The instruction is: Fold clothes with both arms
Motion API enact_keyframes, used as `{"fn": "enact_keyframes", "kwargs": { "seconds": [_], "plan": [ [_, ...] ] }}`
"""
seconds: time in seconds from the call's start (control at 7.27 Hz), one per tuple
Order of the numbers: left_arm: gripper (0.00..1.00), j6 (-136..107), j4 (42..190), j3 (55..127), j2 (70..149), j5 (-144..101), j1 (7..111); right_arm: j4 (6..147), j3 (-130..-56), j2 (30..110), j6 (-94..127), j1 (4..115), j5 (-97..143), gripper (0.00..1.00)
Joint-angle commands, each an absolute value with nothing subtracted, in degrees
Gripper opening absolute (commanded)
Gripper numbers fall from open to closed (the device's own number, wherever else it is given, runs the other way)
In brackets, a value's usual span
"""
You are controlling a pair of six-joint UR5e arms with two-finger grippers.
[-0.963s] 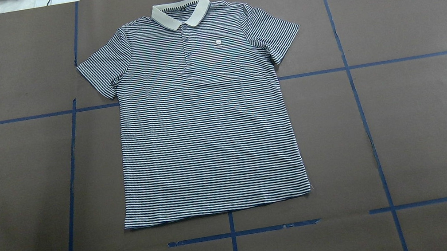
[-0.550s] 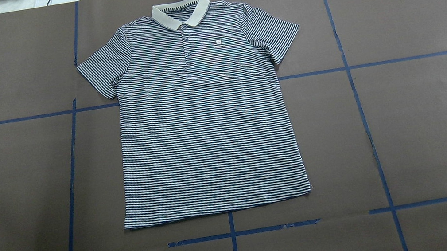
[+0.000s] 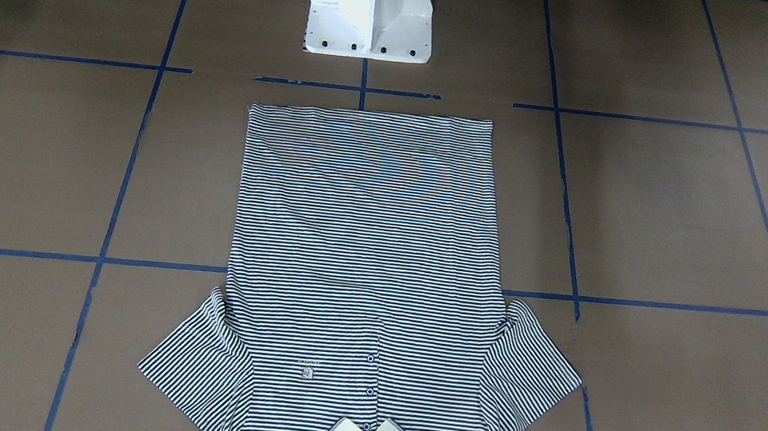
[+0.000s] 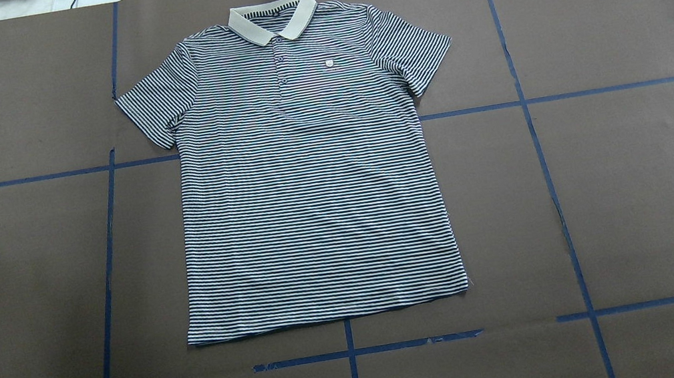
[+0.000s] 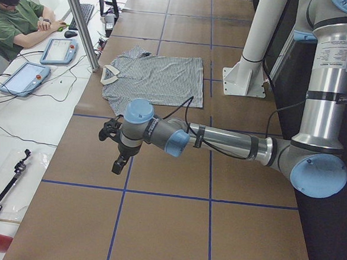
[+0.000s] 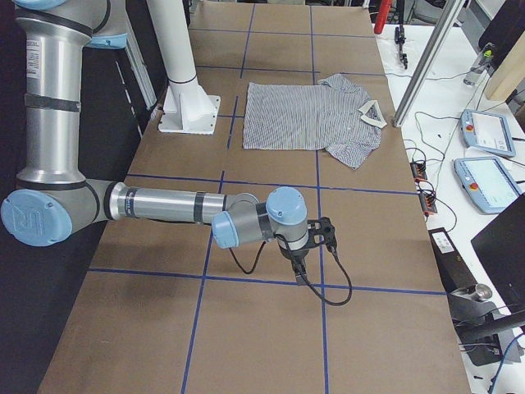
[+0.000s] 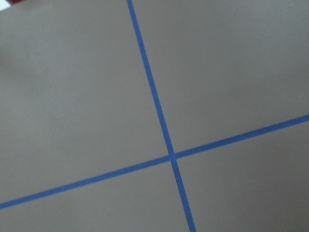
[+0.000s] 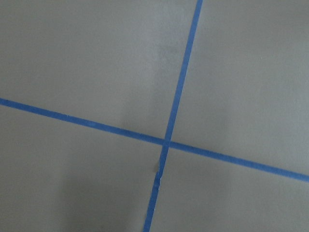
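Observation:
The clothes are one navy-and-white striped polo shirt [image 4: 309, 186] lying flat and face up on the brown table, cream collar [image 4: 273, 20] at the far edge and hem toward the robot's base. It also shows in the front-facing [image 3: 366, 242] and side views [image 5: 159, 72] [image 6: 299, 115]. The left arm's gripper [image 5: 117, 168] hangs over bare table well off the shirt's left side. The right arm's gripper [image 6: 298, 258] hangs over bare table off its right side. Both show only in the side views, and both are open. Both wrist views show only taped table.
The white pedestal base [image 3: 370, 19] stands just behind the hem. Blue tape lines [image 4: 349, 353] grid the brown table. A person [image 5: 20, 24] sits at a side desk with teach pendants [image 6: 484, 131]. A metal post [image 5: 80, 22] rises near the collar.

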State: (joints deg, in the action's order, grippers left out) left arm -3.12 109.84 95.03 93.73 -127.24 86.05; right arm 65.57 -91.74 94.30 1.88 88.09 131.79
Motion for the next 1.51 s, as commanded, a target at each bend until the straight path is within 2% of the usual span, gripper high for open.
{"fn": "enact_keyframes", "kwargs": {
  "seconds": [0.0, 0.41, 0.83, 1.24, 1.38],
  "plan": [
    [1.0, -6.7, 122.8, 91.4, 100.2, -127.0, 85.6, 61.3, -87.6, 91.3, 2.0, 88.1, 132.7, 1.0],
    [1.0, -12.1, 128.9, 88.9, 102.4, -127.2, 81.2, 58.6, -88.0, 88.3, 2.5, 88.1, 135.8, 1.0],
    [1.0, -13.4, 130.2, 88.9, 103.1, -127.1, 78.0, 58.3, -87.4, 76.5, 21.4, 76.7, 135.3, 1.0],
    [1.0, -13.4, 130.2, 89.1, 103.1, -127.1, 77.8, 57.9, -86.4, 66.0, 45.2, 61.0, 116.4, 1.0],
    [1.0, -13.4, 130.2, 88.9, 103.1, -127.1, 77.8, 57.7, -83.4, 62.6, 48.5, 58.8, 114.5, 0.99]
  ]
}}
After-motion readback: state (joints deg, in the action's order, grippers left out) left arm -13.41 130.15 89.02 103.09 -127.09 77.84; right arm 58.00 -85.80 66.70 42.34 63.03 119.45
